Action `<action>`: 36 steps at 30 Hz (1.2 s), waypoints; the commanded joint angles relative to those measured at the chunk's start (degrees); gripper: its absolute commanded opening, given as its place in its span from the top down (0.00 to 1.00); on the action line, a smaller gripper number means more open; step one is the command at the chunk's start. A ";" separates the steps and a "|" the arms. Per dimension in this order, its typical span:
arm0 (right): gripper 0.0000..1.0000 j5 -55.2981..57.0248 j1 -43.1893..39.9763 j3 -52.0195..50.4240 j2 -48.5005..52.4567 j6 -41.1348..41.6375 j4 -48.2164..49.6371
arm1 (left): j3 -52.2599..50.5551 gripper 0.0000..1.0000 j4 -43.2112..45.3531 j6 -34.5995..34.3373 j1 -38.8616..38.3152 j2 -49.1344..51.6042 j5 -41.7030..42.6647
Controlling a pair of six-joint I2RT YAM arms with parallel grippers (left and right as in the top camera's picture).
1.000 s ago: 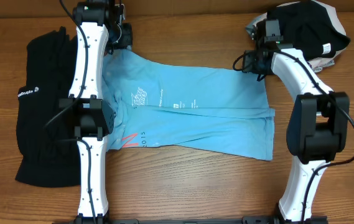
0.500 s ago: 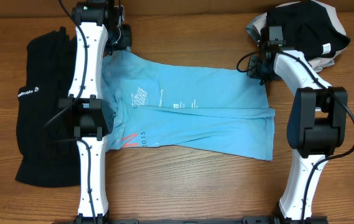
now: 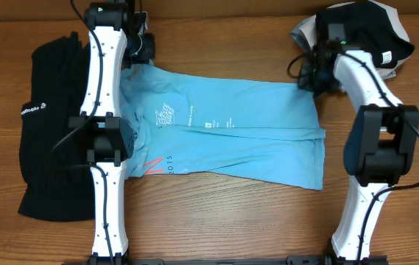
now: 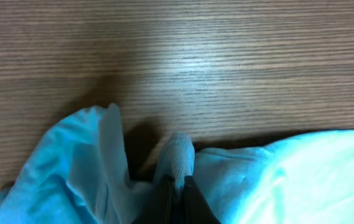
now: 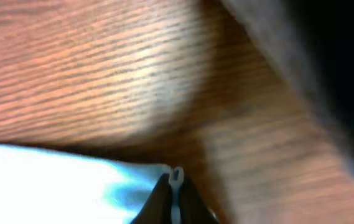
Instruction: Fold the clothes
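A light blue T-shirt [image 3: 224,140] with white and orange-red lettering lies spread across the table's middle, its neck to the left. My left gripper [image 3: 141,53] is at its far left corner, shut on a ribbed fold of the shirt [image 4: 177,155] that pokes up between the dark fingers [image 4: 192,199]. At the shirt's far right corner my right gripper [image 3: 312,77] is shut, a thin edge of blue cloth [image 5: 175,175] pinched between its tips. A loose black garment [image 3: 47,132] with a small white logo lies at the left, partly under my left arm.
A heap of black and pale cloth [image 3: 367,37] sits at the far right corner, close behind the right gripper; it shows as a dark blur [image 5: 332,68] in the right wrist view. Bare wood table [image 3: 224,221] lies in front of the shirt.
The right gripper has closed on the shirt's far right corner, and that arm shifted slightly right and back. The left arm and gripper have moved slightly toward the front.
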 commanded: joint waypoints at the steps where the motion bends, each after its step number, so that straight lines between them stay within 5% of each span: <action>1: 0.96 -3.02 -2.12 3.89 -5.86 0.33 -3.58 | 1.29 0.96 -1.05 1.53 1.53 -5.51 -0.13; 13: 0.96 -4.81 -3.45 3.98 -16.02 0.35 -18.73 | 1.29 0.96 -12.87 3.50 2.19 -10.21 0.04; 21: 0.96 -4.61 -3.45 -1.38 -16.20 0.44 -21.31 | -1.95 0.96 -13.33 6.25 0.61 -10.21 0.02; 36: 0.96 -4.59 -3.45 -8.63 -16.20 1.01 -23.69 | -28.41 0.96 -13.35 7.67 -1.38 -13.57 -6.36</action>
